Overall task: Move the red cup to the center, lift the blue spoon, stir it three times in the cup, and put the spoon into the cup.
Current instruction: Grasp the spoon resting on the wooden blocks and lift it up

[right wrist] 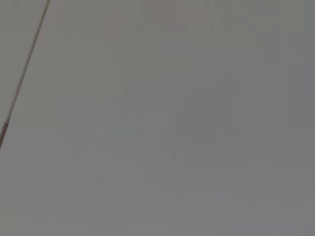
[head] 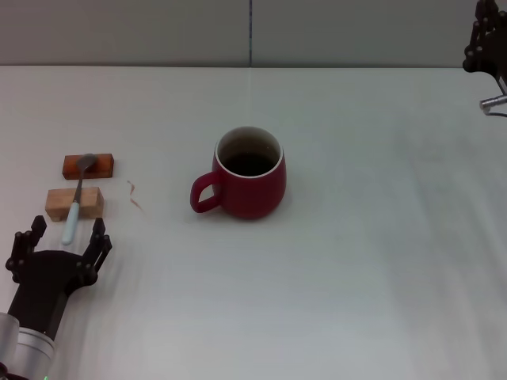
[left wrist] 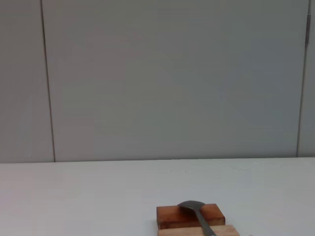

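The red cup stands upright near the middle of the white table, its handle toward my left side and its inside dark. At the left, the blue spoon lies across two wooden blocks, with its grey bowl on the far one and its pale blue handle pointing toward me. My left gripper is open just behind the handle's tip, one finger on each side of it. In the left wrist view the spoon's bowl rests on the far block. My right gripper hangs high at the far right edge.
A red-brown block and a pale wooden block carry the spoon; both blocks also show in the left wrist view. A small reddish scrap lies between the blocks and the cup. A grey wall bounds the table's far edge.
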`<state>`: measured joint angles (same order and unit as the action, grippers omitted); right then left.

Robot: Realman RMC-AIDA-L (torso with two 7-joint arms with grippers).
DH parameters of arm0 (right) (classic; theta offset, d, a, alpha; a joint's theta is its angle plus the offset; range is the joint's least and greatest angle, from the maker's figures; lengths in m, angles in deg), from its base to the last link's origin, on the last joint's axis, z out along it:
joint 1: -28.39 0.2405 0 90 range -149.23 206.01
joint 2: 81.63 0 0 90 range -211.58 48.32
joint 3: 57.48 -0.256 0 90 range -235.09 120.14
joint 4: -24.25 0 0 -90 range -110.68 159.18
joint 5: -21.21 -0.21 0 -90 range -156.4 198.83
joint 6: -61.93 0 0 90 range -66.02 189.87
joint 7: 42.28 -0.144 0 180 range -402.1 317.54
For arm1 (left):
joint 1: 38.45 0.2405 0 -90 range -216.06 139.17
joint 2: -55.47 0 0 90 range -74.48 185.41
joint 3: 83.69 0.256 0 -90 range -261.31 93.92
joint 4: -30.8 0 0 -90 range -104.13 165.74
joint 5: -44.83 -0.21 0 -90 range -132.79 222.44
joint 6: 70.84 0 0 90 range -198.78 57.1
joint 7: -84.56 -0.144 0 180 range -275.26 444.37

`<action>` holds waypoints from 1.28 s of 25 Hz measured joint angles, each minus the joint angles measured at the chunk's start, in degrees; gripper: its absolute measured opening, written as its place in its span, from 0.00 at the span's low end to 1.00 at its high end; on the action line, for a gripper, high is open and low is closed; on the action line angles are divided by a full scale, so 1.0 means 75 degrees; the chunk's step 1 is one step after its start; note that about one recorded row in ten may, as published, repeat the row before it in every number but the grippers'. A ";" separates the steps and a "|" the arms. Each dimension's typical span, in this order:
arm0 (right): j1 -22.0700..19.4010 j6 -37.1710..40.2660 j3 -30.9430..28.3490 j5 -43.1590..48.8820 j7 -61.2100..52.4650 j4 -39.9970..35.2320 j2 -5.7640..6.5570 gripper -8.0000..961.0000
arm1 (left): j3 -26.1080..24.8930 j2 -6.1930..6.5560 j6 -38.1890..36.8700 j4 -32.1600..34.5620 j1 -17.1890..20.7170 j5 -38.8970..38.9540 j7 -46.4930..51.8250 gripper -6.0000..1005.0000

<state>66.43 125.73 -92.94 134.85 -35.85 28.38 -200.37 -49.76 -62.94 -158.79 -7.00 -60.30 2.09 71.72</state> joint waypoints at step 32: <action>-0.0115 0.0013 0.0042 0.0001 0.0037 -0.0012 0.0000 0.04 | -0.0017 -0.0021 0.0381 0.0297 -0.0197 -0.0008 0.0095 0.48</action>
<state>65.57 125.83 -92.63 134.86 -35.57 28.29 -200.37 -49.89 -63.10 -155.93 -4.78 -61.77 2.03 72.43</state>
